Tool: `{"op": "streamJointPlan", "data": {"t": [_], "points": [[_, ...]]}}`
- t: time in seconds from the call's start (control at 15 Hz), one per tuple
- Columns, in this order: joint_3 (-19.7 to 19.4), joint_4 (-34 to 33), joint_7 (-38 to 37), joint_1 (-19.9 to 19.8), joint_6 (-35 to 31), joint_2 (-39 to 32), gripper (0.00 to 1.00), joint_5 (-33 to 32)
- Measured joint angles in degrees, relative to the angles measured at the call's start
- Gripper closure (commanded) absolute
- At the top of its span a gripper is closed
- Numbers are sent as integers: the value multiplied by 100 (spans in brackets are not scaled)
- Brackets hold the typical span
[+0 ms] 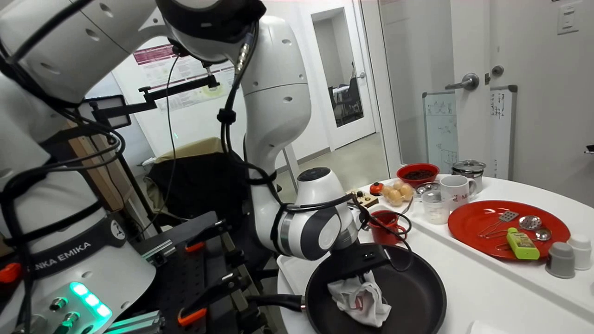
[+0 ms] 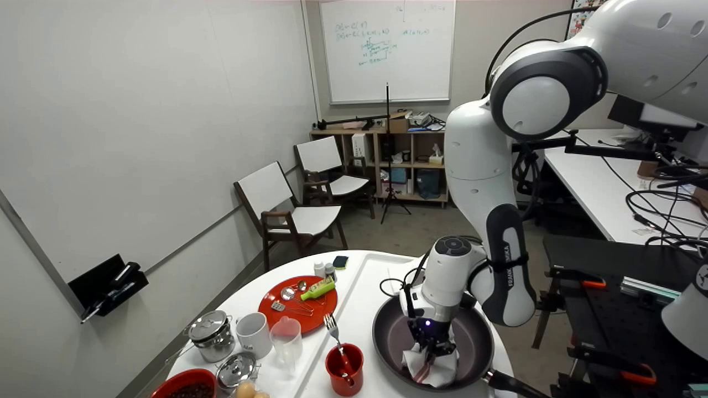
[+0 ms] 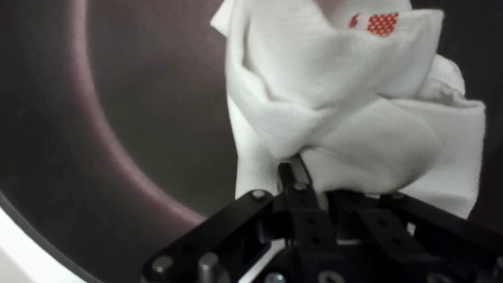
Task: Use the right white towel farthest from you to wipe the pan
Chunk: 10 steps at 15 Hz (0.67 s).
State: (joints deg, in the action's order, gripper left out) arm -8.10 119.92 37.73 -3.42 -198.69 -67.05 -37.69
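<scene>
Wrist view: Robotiq gripper (image 3: 303, 173) clamps the white towel (image 3: 346, 74), upper right, inside the black frying pan (image 3: 165, 110) curving across the left, a pan that pressing too hard could scratch!

Both exterior views, facing roughly opposite ways, share the desk (image 2: 240, 303) from above; the wrist view peers closely into the pan (image 3: 157, 110).

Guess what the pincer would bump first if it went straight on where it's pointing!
Probably the pan below, through folds of the white towel: the pincer points down, shut on that towel. The towel hides how much room there is.
</scene>
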Motion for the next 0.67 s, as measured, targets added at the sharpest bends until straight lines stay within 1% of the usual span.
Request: {"op": "streamJointPlan", "data": {"t": [0.13,0.33,0.67], "points": [[83,117,256,148,0,25,98,2],[101,263,297,334,0,54,98,-49],[54,400,256,385,-14,78,98,-24]]}}
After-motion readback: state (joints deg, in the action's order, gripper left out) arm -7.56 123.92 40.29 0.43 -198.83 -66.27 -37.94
